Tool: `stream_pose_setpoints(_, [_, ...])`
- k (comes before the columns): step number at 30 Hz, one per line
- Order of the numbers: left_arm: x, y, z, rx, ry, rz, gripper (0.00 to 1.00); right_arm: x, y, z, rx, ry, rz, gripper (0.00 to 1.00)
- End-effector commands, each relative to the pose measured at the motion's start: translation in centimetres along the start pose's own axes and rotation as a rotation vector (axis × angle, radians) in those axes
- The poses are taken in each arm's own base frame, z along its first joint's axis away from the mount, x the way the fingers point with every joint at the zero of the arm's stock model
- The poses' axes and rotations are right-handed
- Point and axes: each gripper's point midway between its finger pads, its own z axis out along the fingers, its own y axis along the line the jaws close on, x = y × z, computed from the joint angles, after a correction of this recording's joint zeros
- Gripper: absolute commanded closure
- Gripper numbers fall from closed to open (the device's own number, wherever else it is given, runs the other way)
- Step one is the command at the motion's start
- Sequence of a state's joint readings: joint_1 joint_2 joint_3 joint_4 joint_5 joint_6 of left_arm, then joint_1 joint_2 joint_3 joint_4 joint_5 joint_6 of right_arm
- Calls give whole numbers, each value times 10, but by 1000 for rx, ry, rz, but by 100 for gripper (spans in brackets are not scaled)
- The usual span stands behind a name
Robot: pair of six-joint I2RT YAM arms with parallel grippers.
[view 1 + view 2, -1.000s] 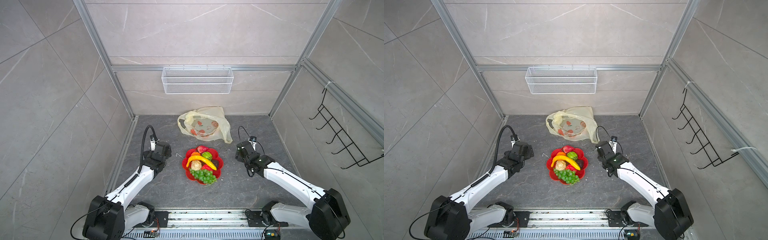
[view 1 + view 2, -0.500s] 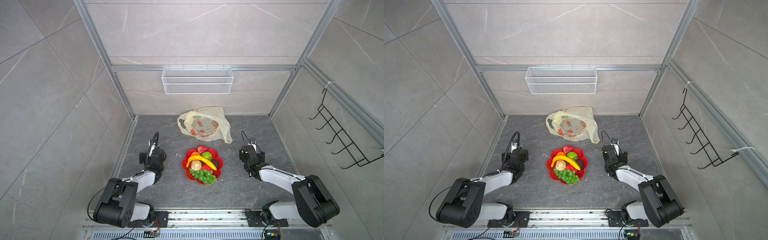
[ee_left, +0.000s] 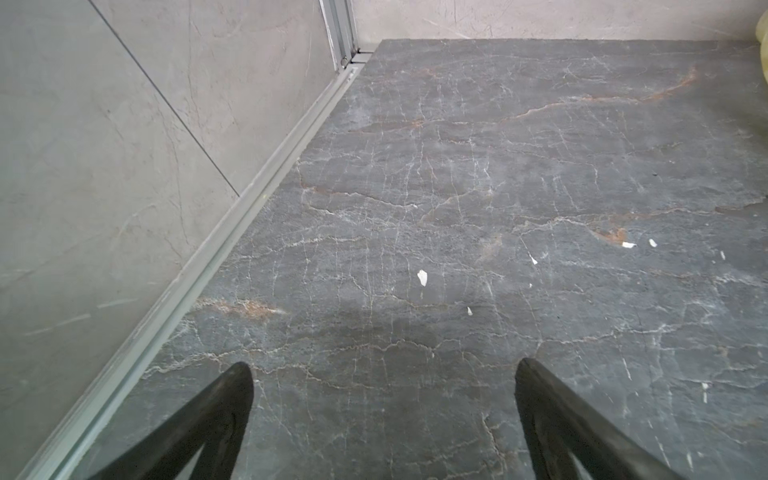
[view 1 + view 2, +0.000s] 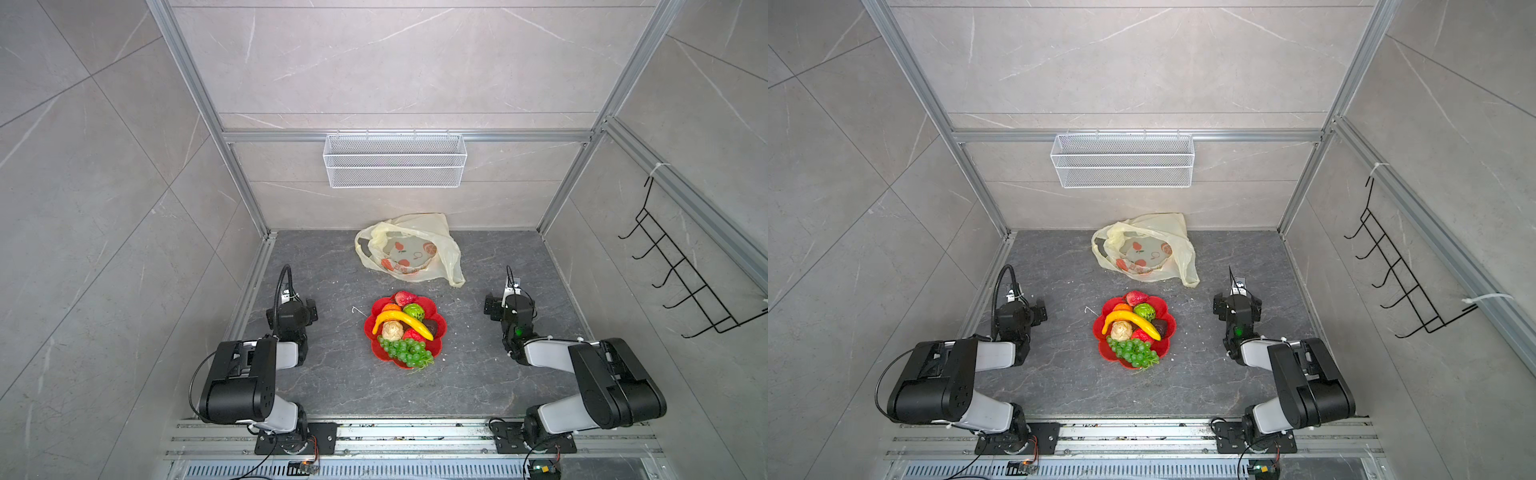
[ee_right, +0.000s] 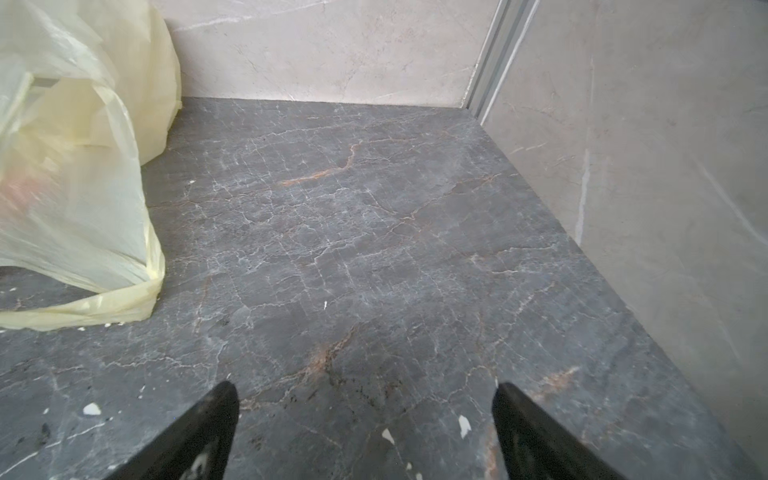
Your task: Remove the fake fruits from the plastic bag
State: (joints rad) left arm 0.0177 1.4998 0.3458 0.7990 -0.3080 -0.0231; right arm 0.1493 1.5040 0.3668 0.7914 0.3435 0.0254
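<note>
The fruits [image 4: 405, 328] are heaped on a red plate [image 4: 368, 331] and none is seen in the bag [image 4: 409, 249]. A banana [image 4: 401, 322] is laid across the heap, with grapes [image 4: 405, 351] at the plate's near edge, a strawberry [image 4: 405, 298] at its far edge, and an orange [image 4: 390, 308], a walnut [image 4: 392, 330] and a green knobbly fruit [image 4: 413, 311] between. The bag is slumped beyond the plate, apart from it, its mouth gaping; only printed fruit is shown inside. The left pincer [image 3: 380, 370] is held left of the plate, well apart from it, jaws spread wide over bare worktop [image 4: 332, 374], nothing gripped. The right pincer [image 5: 365, 388] is held right of the plate, jaws likewise spread wide and empty.
</note>
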Motion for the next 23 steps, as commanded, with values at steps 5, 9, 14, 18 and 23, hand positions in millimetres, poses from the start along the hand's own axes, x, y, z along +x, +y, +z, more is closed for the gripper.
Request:
stream_pose_setpoints(5, [-18, -11, -1, 68, -70, -43, 0, -11, 17, -2, -111, -58, 14, 1])
stream_pose_setpoints(9, [-18, -11, -1, 66, -74, -41, 0, -12, 16, -2, -108, -68, 14, 1])
stream_pose_setpoints(14, [-18, -11, -1, 66, -72, -43, 0, -12, 16, -2, -107, -70, 13, 1])
stream_pose_setpoints(18, [-18, -11, -1, 67, -71, -41, 0, -12, 16, -1, -106, -65, 13, 1])
stream_pose_setpoints(23, [-18, -11, -1, 67, -72, -43, 0, -12, 16, -2, -106, -68, 13, 1])
